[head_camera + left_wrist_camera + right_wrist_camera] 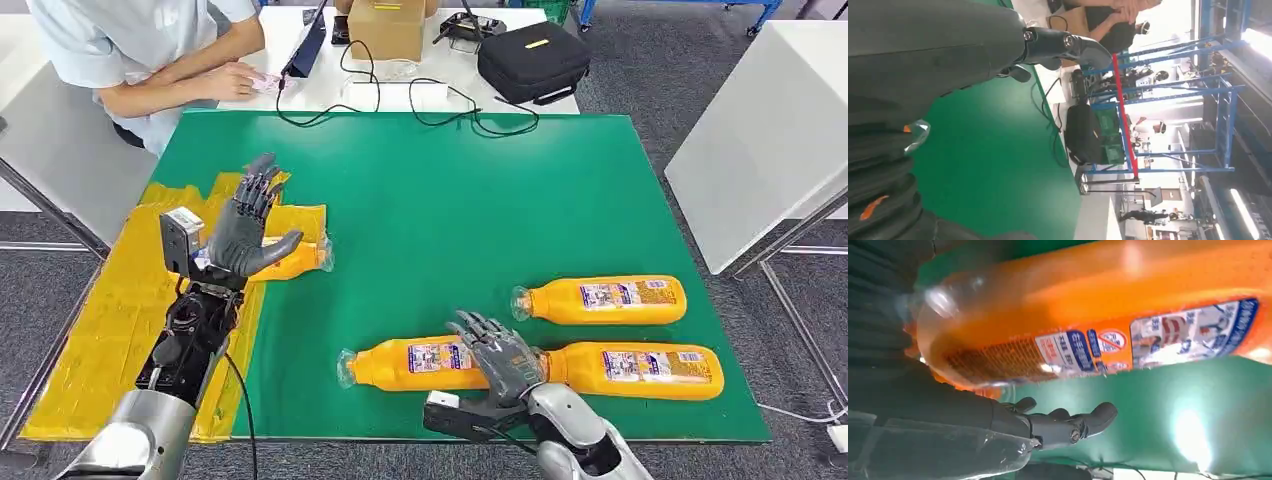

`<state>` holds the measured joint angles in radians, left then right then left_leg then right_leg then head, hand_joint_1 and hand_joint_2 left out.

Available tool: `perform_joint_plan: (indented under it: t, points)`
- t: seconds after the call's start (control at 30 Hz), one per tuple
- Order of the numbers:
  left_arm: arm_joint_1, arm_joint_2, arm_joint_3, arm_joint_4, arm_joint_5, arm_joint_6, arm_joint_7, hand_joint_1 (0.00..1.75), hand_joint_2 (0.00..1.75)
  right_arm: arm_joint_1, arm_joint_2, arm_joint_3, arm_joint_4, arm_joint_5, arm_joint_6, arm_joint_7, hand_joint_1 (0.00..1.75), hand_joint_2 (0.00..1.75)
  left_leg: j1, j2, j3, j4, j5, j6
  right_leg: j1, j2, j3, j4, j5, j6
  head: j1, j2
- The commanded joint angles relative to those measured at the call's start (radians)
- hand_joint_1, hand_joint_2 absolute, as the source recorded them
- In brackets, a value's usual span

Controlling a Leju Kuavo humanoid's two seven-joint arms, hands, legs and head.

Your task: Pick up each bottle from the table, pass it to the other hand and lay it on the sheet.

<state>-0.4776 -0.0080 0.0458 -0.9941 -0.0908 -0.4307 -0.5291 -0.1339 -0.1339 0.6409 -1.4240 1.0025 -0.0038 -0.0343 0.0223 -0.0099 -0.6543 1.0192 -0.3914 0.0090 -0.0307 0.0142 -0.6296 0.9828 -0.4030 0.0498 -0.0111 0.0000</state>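
Landmark: white table (pixel 500 95), beyond the far edge of the green mat (pixel 480 200).
Black case: black zipped case (pixel 533 62) on the white table's right end.
Box: cardboard box (pixel 387 27) near the table's middle.
Cables: black cables (pixel 440 105) along its near edge, trailing onto the mat.
Person: person in a light shirt (pixel 140 50) at its left end, forearms resting there.
Shelving: blue racks (pixel 1173 100) behind the table.

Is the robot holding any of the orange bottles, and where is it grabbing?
Neither hand clearly holds one. The left hand is open above the sheet's bottle; the right hand reaches over the nearest bottle.
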Motion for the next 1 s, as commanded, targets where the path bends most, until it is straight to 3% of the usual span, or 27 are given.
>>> perform_joint_plan:
  t: [0.03,0.07,0.5,0.53,0.57,0.6,0.63,0.7,0.83,1.0]
  points:
    - [-0.012,-0.012,0.008,0.017,0.001,-0.004,0.008,0.0,1.75,-0.018,0.015,-0.006,0.096,0.001,-0.004,0.002,0.0,1.75,0.0,0.001,0.008,0.0,-0.003,0.001,0.002,-0.002,0.009,-0.001,-0.003,-0.004,0.0,0.0]
    - [-0.012,-0.012,0.008,0.017,0.001,-0.004,0.008,0.0,1.75,-0.018,0.015,-0.006,0.096,0.001,-0.004,0.002,0.0,1.75,0.0,0.0,0.002,-0.001,-0.001,0.001,0.001,-0.001,0.003,-0.001,-0.001,-0.002,0.0,0.0]
    - [0.061,-0.033,0.002,-0.129,0.049,-0.028,0.033,0.0,1.75,-0.065,0.053,0.005,0.284,0.011,0.045,0.028,0.0,1.75,0.0,0.001,0.006,-0.001,-0.002,0.001,0.001,-0.001,0.006,-0.002,-0.001,-0.003,0.0,0.0]
    - [0.071,-0.036,-0.001,-0.139,0.05,-0.028,0.035,0.0,1.75,-0.075,0.061,0.002,0.321,0.003,0.047,0.028,0.14,1.75,0.001,0.001,0.004,-0.001,-0.001,0.0,0.001,0.0,0.005,-0.002,-0.001,-0.002,0.0,0.0]
    - [0.079,-0.04,-0.005,-0.146,0.05,-0.027,0.036,0.0,1.75,-0.087,0.07,0.0,0.364,0.014,0.031,0.036,0.51,1.75,0.001,0.001,0.007,-0.001,-0.002,0.001,0.002,-0.001,0.008,-0.002,-0.001,-0.003,0.0,0.0]
    - [0.082,-0.042,-0.005,-0.146,0.049,-0.024,0.037,0.0,1.75,-0.097,0.077,0.003,0.394,0.027,0.017,0.043,1.4,1.75,0.0,0.001,0.008,-0.002,-0.001,0.001,0.001,-0.001,0.008,-0.003,-0.001,-0.003,0.0,0.0]
    - [0.081,-0.045,-0.003,-0.14,0.054,-0.023,0.042,0.0,1.75,-0.109,0.086,0.005,0.434,0.052,-0.004,0.057,1.59,1.75,0.001,0.001,0.007,-0.001,-0.001,0.0,0.001,-0.001,0.007,-0.002,-0.001,-0.002,0.0,0.0]
    - [0.078,-0.047,0.0,-0.124,0.063,-0.027,0.041,0.0,1.75,-0.121,0.1,0.007,0.482,0.066,-0.011,0.064,1.71,1.75,0.001,0.0,0.011,-0.002,-0.001,0.0,0.002,-0.001,0.01,-0.003,-0.001,-0.003,0.0,0.0]
    - [0.07,-0.049,-0.004,-0.1,0.06,-0.022,0.034,0.0,1.75,-0.126,0.115,-0.014,0.523,0.07,-0.024,0.057,1.64,1.75,0.001,0.0,0.015,-0.002,-0.001,-0.001,0.001,-0.001,0.012,-0.003,-0.002,-0.005,0.0,0.0]
    - [0.051,-0.041,0.003,-0.083,0.073,-0.027,0.035,0.0,1.75,-0.15,0.126,-0.026,0.531,0.078,-0.025,0.062,1.71,1.75,0.001,0.0,0.021,-0.002,-0.004,-0.002,0.002,-0.001,0.007,-0.003,-0.003,-0.004,0.0,0.0]
